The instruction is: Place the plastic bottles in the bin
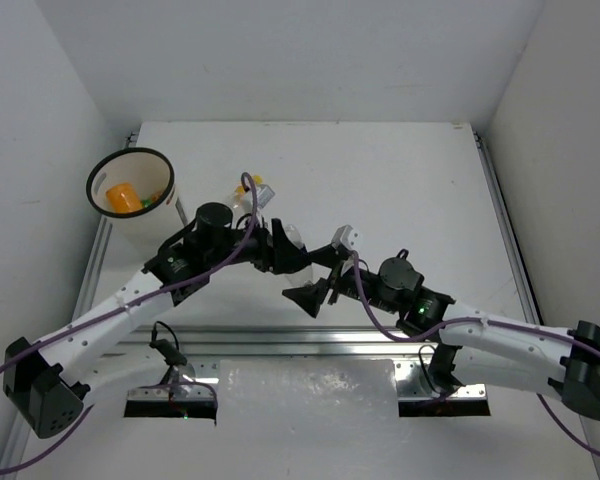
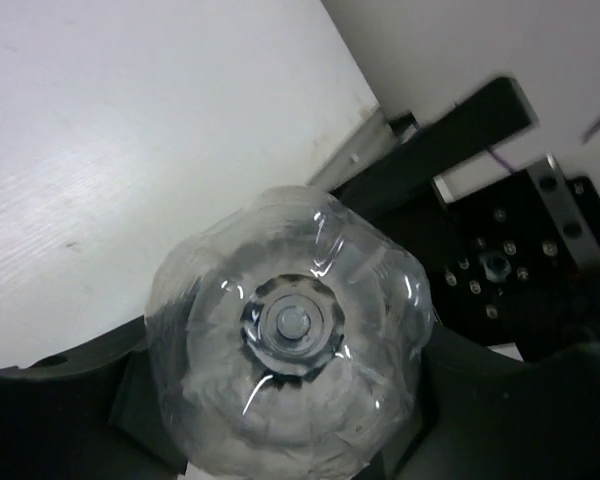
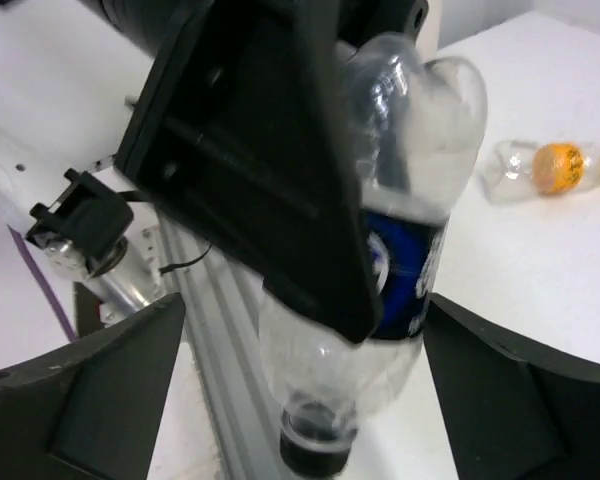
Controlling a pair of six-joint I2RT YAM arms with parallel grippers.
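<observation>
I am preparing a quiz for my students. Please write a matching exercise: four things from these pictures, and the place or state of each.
1 orange bottle
2 clear bottle
3 yellow-cap bottle
4 right gripper

a lying on the table
b jaws open
c in the bin
d held by the left gripper

Pairs: 1-c, 2-d, 3-a, 4-b

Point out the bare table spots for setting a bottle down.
Bare: the table far right, from the right arm to the back wall. Crowded: the bin, loose bottle, left gripper holding a clear bottle, right gripper.
</observation>
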